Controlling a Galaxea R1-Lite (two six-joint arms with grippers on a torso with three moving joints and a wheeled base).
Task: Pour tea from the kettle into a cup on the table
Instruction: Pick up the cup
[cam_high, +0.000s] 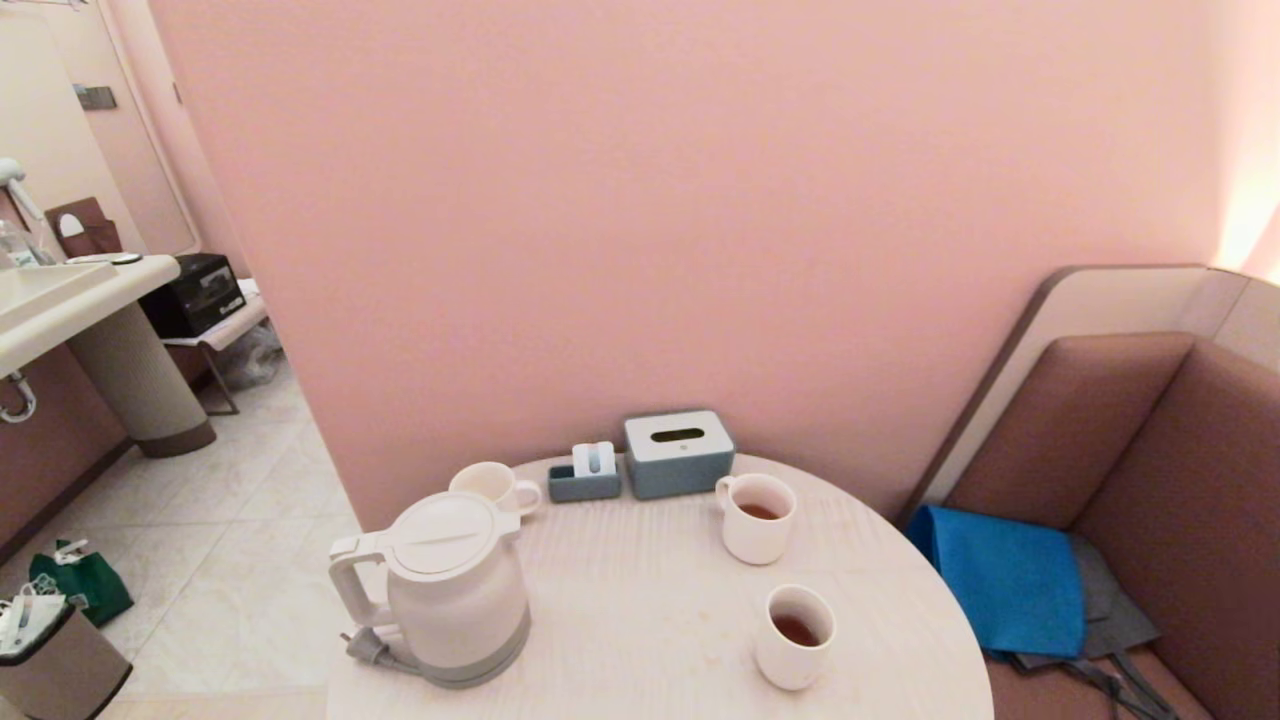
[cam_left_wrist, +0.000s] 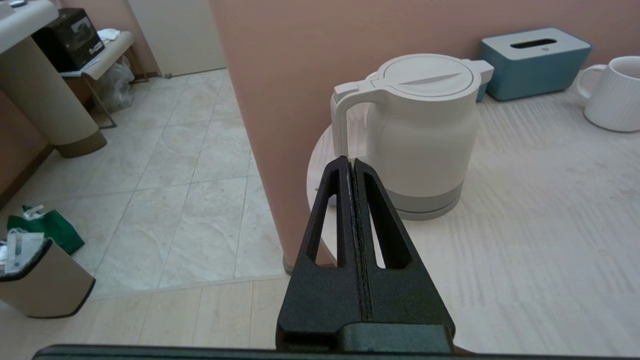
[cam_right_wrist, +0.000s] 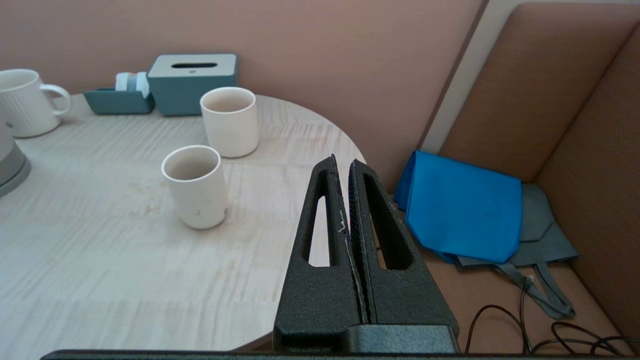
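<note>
Both grippers hang short of the round table, fingers pressed together and empty: the left gripper toward the kettle, the right gripper at the table's edge. The nearest cup holds tea. Behind stand two mugs, then a tissue box by the wall.

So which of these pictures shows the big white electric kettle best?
The left wrist view: the white plastic kettle stands whole and close, with handle, lid and grey base band all clear. The head view shows it smaller, from above. The right wrist view catches only an edge of its base.
</note>
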